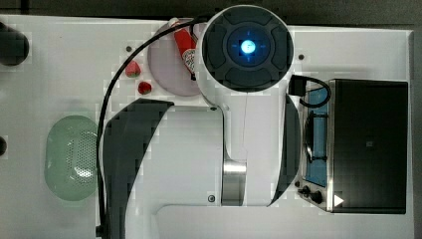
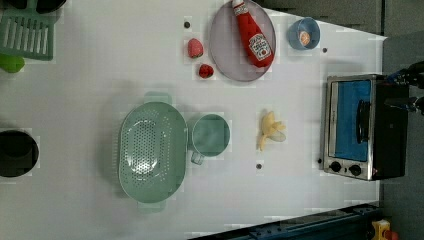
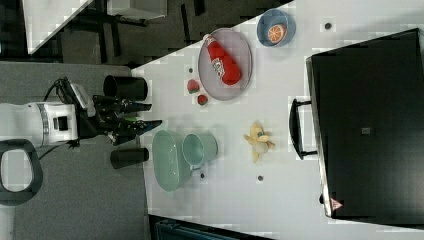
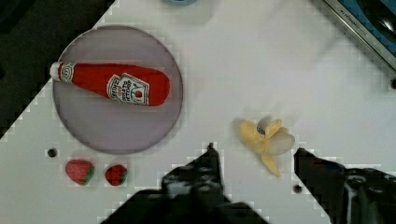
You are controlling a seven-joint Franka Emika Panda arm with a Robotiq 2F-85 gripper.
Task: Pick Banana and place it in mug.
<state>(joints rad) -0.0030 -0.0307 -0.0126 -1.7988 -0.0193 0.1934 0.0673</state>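
The gripper (image 4: 254,156) hangs partly open and empty above the counter (image 2: 100,90). The banana (image 2: 270,129) lies between the mug (image 2: 211,135) and toaster oven (image 2: 357,125); the descent should straddle its narrow width.

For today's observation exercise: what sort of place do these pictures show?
Probably a robot lab set up as a mock kitchen: a white table with a toaster oven, toy food such as a ketchup bottle, and a robot arm.
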